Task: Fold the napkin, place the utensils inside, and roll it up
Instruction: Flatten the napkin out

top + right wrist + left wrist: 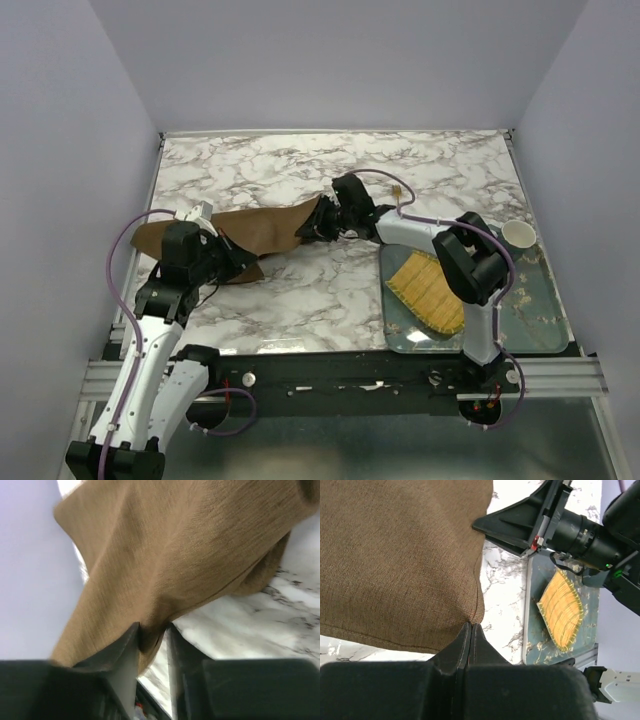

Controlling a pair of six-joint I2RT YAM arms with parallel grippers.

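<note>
**Napkin held by both grippers; the fold is not finished, fork and roll are left**

Nearest to you, on the right side of the bench, the tray carries the yellow bamboo mat. It has no part in the task.

A little further, the left gripper has its fingers pressed together on one corner of the napkin. The brown cloth runs from this corner across the left half of the bench, partly raised and not lying flat.

At the other end of the cloth, the right gripper pinches a bunched edge between its fingers. In the right wrist view the cloth hangs in a loose sag and seems to be doubled at one place. You cannot tell from this whether a clean fold is already made. I judge that you are in the middle of the first step, the folding.

In the far right corner of the tray stands the white mug. Furthest from you, beyond the right arm, a small thing with a gold end lies on the marble, well apart from the napkin. It is most probably the fork, but it is too small to be sure.

So what remains for you is to lay the napkin down folded, to put the fork inside, and to roll it up.
</note>
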